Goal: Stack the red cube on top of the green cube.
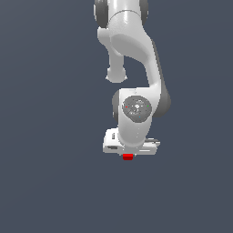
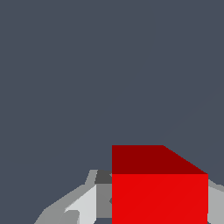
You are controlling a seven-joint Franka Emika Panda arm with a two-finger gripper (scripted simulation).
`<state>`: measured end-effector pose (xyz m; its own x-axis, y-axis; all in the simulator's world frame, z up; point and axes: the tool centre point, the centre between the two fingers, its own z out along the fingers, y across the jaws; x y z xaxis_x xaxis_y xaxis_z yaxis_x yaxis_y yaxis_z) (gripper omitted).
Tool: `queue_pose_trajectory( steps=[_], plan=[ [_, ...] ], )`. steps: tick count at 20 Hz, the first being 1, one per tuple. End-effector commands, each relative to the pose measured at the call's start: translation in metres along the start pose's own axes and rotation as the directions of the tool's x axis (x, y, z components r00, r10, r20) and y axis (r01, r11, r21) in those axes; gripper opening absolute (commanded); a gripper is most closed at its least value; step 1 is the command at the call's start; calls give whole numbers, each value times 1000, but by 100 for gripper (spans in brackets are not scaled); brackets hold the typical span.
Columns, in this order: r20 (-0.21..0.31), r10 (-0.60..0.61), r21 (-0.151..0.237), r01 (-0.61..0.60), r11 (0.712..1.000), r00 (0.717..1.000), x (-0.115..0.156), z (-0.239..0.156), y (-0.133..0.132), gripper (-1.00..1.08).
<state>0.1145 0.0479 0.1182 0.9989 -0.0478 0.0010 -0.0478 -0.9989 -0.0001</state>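
The red cube (image 1: pixel 128 157) shows as a small red sliver just below my white gripper (image 1: pixel 129 154) in the exterior view, most of it hidden under the hand. In the wrist view the red cube (image 2: pixel 159 197) fills the space between my two grey fingers (image 2: pixel 83 205), and both fingers sit against its sides. The gripper is shut on the cube. The green cube is out of view in both frames.
The plain dark grey floor (image 1: pixel 45 182) spreads all around. The white arm (image 1: pixel 136 50) reaches down from the top of the exterior view and hides the ground beneath it.
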Motion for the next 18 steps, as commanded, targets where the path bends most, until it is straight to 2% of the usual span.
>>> queue_pose_trajectory(
  steps=[1, 10, 18],
  plan=[
    [1, 0, 0, 0, 1000, 1000, 0, -2, 0, -100],
    [0, 0, 0, 0, 1000, 1000, -5, 1, -3, -100],
    [0, 0, 0, 0, 1000, 1000, -28, 12, -16, -100]
  ],
)
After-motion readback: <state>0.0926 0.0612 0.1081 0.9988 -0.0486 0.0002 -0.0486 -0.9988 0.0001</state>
